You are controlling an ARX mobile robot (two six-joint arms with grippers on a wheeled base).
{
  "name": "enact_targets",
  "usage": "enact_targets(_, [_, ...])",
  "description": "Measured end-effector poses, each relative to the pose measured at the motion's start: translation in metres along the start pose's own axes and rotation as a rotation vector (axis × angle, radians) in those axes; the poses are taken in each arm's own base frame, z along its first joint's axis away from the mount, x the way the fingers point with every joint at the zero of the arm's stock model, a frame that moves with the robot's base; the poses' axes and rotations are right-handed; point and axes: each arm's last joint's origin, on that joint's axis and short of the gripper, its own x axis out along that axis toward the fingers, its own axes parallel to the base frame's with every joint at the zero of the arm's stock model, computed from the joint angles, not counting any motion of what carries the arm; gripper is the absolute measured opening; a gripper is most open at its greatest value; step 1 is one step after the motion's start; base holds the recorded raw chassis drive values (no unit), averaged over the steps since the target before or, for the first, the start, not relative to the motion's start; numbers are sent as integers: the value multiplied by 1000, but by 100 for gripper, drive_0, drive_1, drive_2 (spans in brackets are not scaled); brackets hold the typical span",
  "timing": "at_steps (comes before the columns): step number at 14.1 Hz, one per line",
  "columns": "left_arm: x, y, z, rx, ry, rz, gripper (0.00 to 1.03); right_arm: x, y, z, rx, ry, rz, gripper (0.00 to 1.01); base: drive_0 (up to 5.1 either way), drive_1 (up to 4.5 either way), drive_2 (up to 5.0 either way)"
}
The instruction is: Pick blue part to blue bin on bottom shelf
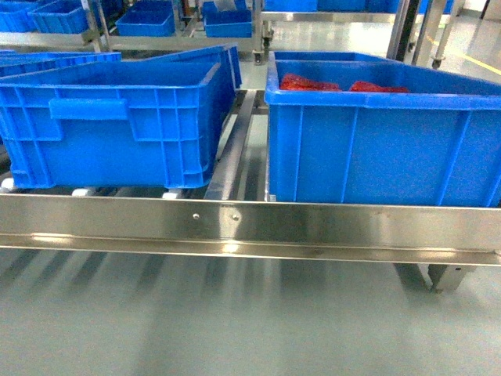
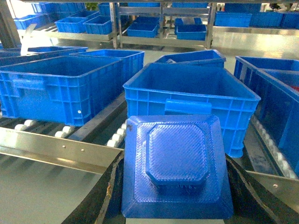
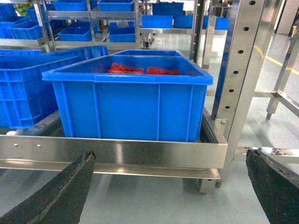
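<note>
Head view: the blue bin [image 1: 117, 117] sits on the bottom shelf [image 1: 250, 223], just left of a crate with red bubble wrap [image 1: 376, 141]; neither claw shows here.

Left wrist view: the left gripper [image 2: 175, 196] clamps the blue part [image 2: 176, 165] between its dark fingers [image 2: 100, 198], in front of the shelf's front lip, with the blue bin [image 2: 189, 100] directly behind it.

Right wrist view: the right gripper [image 3: 170, 186] hangs spread wide and holds nothing, before the shelf lip under the red-wrap crate [image 3: 131, 100].
</note>
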Motion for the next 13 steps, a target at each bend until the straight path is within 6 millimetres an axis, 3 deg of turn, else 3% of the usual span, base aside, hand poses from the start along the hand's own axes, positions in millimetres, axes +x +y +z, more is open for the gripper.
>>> enact_targets(13, [0, 0, 0, 2, 4, 0, 44, 0, 0, -1, 0, 8, 0, 98, -9, 400, -418])
